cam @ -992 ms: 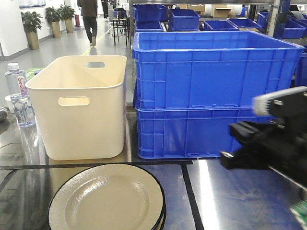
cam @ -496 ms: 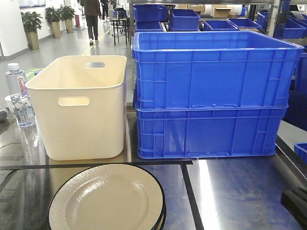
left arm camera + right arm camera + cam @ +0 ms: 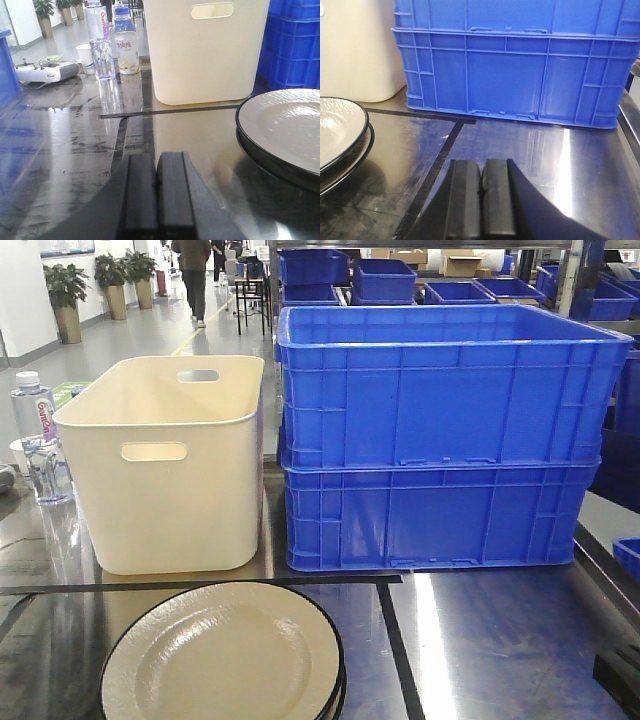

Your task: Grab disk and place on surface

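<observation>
The disk (image 3: 222,655) is a cream plate with a black rim, lying on top of another like it on the steel surface (image 3: 480,640) at the near left. The left wrist view has the disk (image 3: 285,122) to the right of my left gripper (image 3: 156,160), which is shut with nothing in it and hovers high over the surface (image 3: 65,145). My right gripper (image 3: 483,167) is shut and empty too, with the disk (image 3: 335,127) off to its left beyond a black tape line (image 3: 432,172). Only a dark corner of the right arm (image 3: 620,680) shows in the front view.
A cream bin (image 3: 165,460) stands behind the disk. Two stacked blue crates (image 3: 440,430) fill the back right. Bottles (image 3: 125,42), a cup and a white controller (image 3: 45,71) sit at the far left. The table edge runs along the right (image 3: 630,125).
The right arm, raised at the right edge a second ago, has dropped almost out of the front view. The plates have not moved.
</observation>
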